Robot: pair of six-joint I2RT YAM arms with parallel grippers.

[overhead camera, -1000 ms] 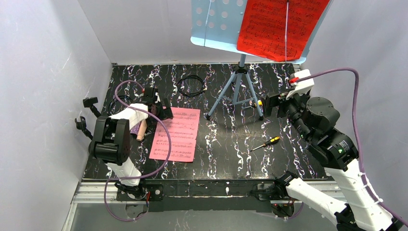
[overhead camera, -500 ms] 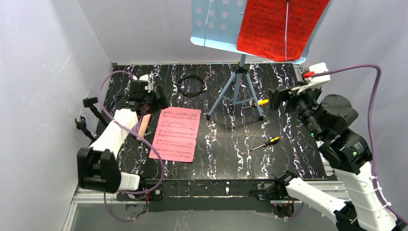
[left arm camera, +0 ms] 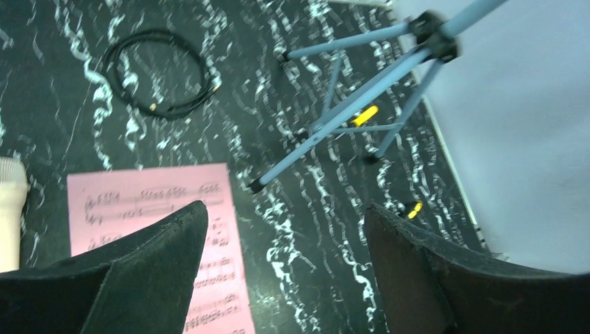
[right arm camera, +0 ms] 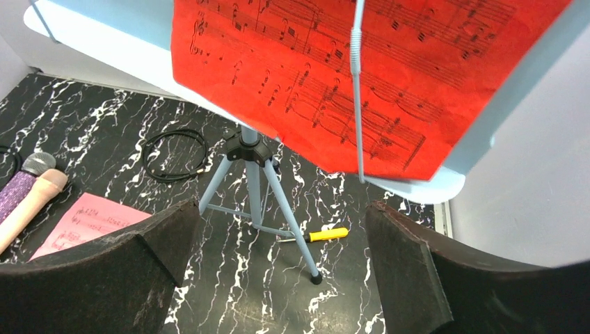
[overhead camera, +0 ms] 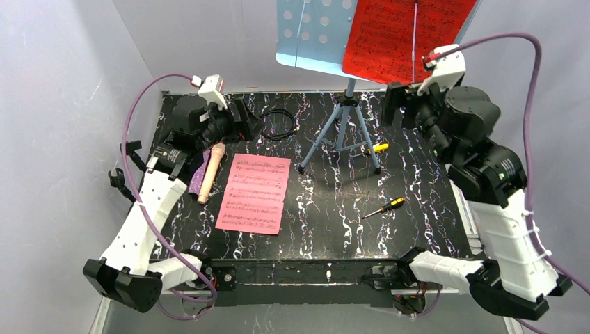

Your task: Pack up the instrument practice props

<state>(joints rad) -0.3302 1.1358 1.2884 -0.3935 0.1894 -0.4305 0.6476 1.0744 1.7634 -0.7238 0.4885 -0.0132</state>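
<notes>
A red sheet-music page (overhead camera: 403, 38) (right arm camera: 362, 69) rests on the light blue music stand (overhead camera: 313, 35). A pink page (overhead camera: 254, 193) (left arm camera: 160, 209) lies flat on the black marbled table. To its left lie the cream microphone (overhead camera: 211, 170) (right arm camera: 31, 202) and the purple glitter microphone (overhead camera: 197, 182) (right arm camera: 17, 188), side by side. My left gripper (overhead camera: 249, 124) (left arm camera: 285, 207) hangs open and empty above the far left of the table, beyond the microphones. My right gripper (overhead camera: 396, 104) (right arm camera: 282, 204) is open and empty, raised near the stand's desk, just below the red page.
The stand's tripod legs (overhead camera: 341, 132) spread over the table's back middle. A coiled black cable (overhead camera: 277, 124) (left arm camera: 161, 73) lies left of them. One yellow-handled screwdriver (overhead camera: 376, 147) (right arm camera: 327, 234) lies under the tripod, another (overhead camera: 386, 205) nearer the front. Grey walls close in left, right and behind.
Both arms have risen. The left gripper has swung from beside the microphones toward the back, over the cable. The right gripper has climbed a little, up to the stand's desk.
</notes>
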